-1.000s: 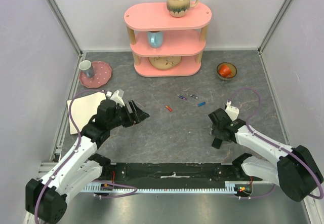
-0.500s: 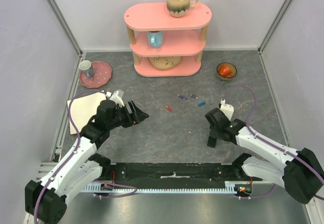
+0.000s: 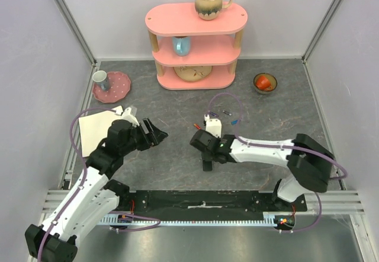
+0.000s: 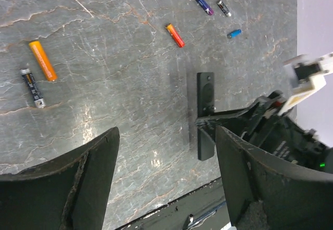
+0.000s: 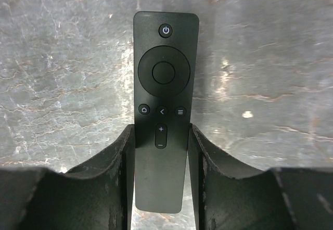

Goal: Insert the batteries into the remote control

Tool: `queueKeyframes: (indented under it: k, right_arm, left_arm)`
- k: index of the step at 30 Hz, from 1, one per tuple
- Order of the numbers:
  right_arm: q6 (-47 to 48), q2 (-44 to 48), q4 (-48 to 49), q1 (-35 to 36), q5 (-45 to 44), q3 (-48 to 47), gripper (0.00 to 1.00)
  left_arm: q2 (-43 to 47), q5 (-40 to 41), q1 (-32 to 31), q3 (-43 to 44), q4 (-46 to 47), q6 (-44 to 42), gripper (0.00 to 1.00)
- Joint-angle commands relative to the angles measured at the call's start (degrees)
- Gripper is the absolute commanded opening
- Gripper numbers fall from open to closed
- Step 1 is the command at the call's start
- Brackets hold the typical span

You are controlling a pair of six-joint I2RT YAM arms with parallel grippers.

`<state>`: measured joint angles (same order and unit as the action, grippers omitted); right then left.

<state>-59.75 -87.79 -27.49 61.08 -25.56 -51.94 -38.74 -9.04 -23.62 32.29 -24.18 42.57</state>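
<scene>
The remote control (image 5: 164, 84) is a slim black bar, buttons up, and my right gripper (image 5: 161, 141) is shut on its lower half. From above, the right gripper (image 3: 207, 149) is at mid-table with the remote's end (image 3: 206, 166) sticking out toward me. Small batteries lie beyond it: red-orange (image 3: 197, 125), purple (image 3: 213, 114), dark grey (image 3: 227, 112), blue (image 3: 235, 121). My left gripper (image 3: 155, 133) hangs open over the table to the left, holding nothing. Its wrist view shows the remote (image 4: 205, 92) and two more batteries, orange (image 4: 42, 60) and black (image 4: 33, 87).
A pink three-tier shelf (image 3: 195, 45) with a mug and a blue cup stands at the back. A pink plate (image 3: 112, 87) with a cup is back left, a bowl (image 3: 265, 83) back right. A white board (image 3: 98, 128) lies by the left arm.
My right arm swung from the right side to mid-table with the remote, its jaws narrowing onto it. My left arm shifted slightly and stayed open.
</scene>
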Motion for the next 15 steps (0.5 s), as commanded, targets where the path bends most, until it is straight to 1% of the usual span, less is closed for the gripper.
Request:
queueKeyframes:
  k: [1, 5, 8, 11, 12, 14, 15]
  right_arm:
    - [-7.4, -5.1, 4.7, 2.1, -0.8, -3.8, 0.25]
    - [-10.3, -8.9, 5.3, 2.2, -1.0, -5.2, 0.26]
    - [-11.2, -11.6, 5.3, 2.2, -1.0, -6.6, 0.30]
    - [-11.3, -13.9, 5.0, 2.3, -0.7, -8.3, 0.45]
    - [-10.7, -14.8, 4.9, 2.2, -0.4, -9.3, 0.54]
    - [-10.4, -15.1, 4.0, 2.2, -0.2, -10.1, 0.64]
    - [-10.2, -14.8, 3.8, 2.2, -0.3, -10.4, 0.73]
  left_arm:
    - [2.7, 2.7, -0.1, -0.4, -2.3, -0.3, 0.80]
    - [3.2, 3.3, -0.2, -0.9, -2.7, 0.0, 0.79]
    - [2.5, 3.3, -0.1, -1.0, -2.6, 0.1, 0.79]
    - [1.7, 3.2, -0.1, -1.2, -2.2, 0.0, 0.79]
    - [1.3, 3.2, -0.1, -1.2, -2.1, -0.1, 0.79]
    - [0.6, 2.9, -0.1, -1.0, -1.8, -0.4, 0.81]
    - [-0.3, 2.6, -0.2, -0.8, -1.8, -0.6, 0.82]
